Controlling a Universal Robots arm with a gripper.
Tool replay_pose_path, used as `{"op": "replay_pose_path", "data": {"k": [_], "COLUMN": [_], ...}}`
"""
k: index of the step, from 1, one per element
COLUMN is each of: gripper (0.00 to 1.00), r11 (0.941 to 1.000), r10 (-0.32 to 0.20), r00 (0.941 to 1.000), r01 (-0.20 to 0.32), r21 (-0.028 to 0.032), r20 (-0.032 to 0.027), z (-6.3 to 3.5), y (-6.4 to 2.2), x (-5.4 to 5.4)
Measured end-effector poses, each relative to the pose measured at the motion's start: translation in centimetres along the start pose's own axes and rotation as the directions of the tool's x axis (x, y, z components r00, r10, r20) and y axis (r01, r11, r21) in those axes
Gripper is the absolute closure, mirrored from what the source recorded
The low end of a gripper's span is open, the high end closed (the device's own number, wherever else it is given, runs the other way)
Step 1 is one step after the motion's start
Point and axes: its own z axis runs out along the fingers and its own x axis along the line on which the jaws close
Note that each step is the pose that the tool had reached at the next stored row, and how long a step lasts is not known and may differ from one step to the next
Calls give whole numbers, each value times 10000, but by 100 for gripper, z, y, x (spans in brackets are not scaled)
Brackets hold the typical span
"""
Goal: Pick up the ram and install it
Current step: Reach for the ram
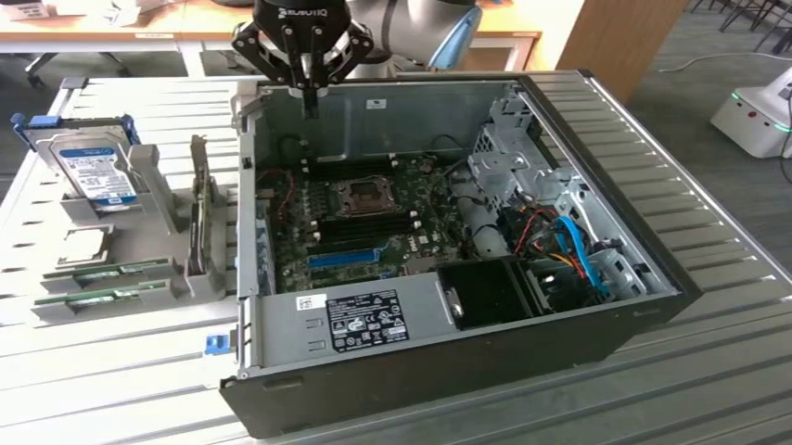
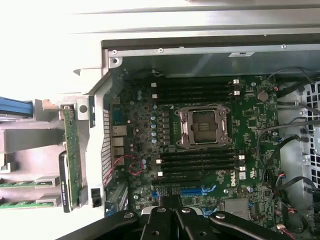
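Two ram sticks, green and narrow, rest in a grey holder at the exterior view's left: one [image 1: 121, 271], the other [image 1: 106, 298] just in front of it. Their ends also peek in at the wrist view's edge [image 2: 20, 183] [image 2: 20, 203]. My gripper [image 1: 307, 100] hangs above the back wall of the open computer case [image 1: 594, 120], far from the sticks. Its black fingers [image 2: 161, 217] are pressed together, shut with nothing between them. Below it lies the motherboard [image 2: 250, 115] with black memory slots [image 2: 195, 90] [image 2: 197, 162] on either side of the processor socket [image 2: 202, 127].
A silver hard drive with a blue label [image 1: 99, 171] stands in a grey rack at the far left. A green card [image 2: 71, 165] stands on edge in a holder next to the case's side wall. Cables and a drive cage [image 1: 520, 158] crowd the case's right side.
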Motion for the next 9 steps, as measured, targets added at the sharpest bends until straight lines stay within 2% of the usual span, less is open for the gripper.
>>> {"op": "replay_pose_path", "data": {"k": [9], "gripper": [89], "r11": [10000], "r10": [-1], "r00": [10000], "r01": [1], "r21": [0], "r20": [0], "z": [-2], "y": [-9], "x": [116]}}
